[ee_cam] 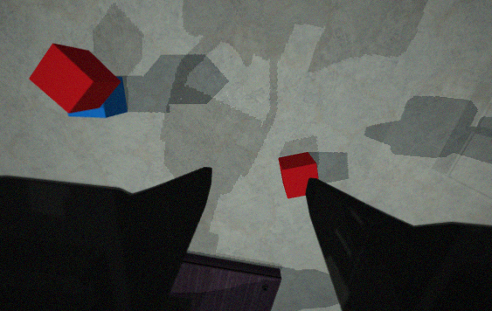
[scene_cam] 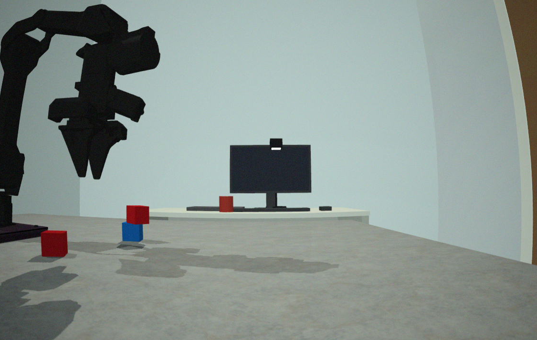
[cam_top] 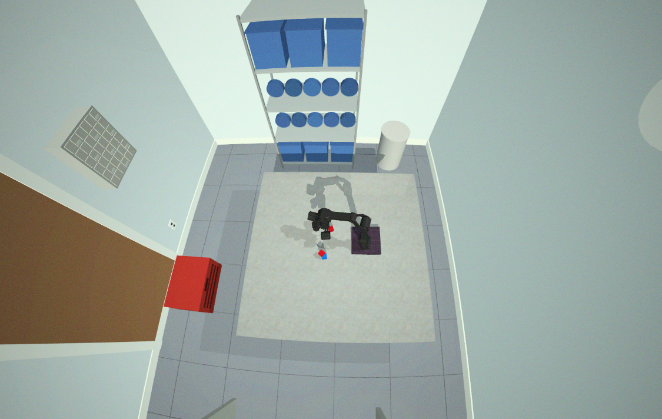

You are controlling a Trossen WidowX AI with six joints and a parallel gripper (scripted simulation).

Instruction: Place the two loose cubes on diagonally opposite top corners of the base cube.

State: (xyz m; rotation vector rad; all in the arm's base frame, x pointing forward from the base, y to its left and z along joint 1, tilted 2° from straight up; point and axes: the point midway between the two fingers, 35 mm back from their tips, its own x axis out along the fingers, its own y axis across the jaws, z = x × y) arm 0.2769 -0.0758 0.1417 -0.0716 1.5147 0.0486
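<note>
1 solid red cube (cam_top: 321, 253) (scene_cam: 137, 214) (ee_cam: 62, 79) offset atop blue base cube (cam_top: 323, 256) (scene_cam: 132, 231) (ee_cam: 115, 102); 2nd red cube (cam_top: 331, 229) (scene_cam: 54, 243) (ee_cam: 299, 176) on tabletop (cam_top: 333, 301) (scene_cam: 304, 270) (ee_cam: 240, 218); black claw (cam_top: 325, 235) (scene_cam: 89, 177) (ee_cam: 259, 180) wide w/ 0 cubes held.

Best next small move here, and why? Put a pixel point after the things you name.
Probably shift the open gripper (cam_top: 325, 244) (scene_cam: 89, 177) (ee_cam: 259, 180) over the lone red cube (cam_top: 331, 229) (scene_cam: 54, 243) (ee_cam: 297, 176): it sits off the table-level stack, near one fingertip's line in the wrist view, while the blue cube (cam_top: 323, 256) (scene_cam: 131, 231) (ee_cam: 116, 100) carries only one red cube.

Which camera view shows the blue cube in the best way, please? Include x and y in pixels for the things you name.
The exterior view: there the front of the blue cube (cam_top: 324, 256) (scene_cam: 131, 232) (ee_cam: 117, 98) is plain below a red cube (cam_top: 321, 252) (scene_cam: 137, 214) (ee_cam: 69, 79). The top view shows only a tiny part, and in the wrist view the red cube covers most of it.
</note>
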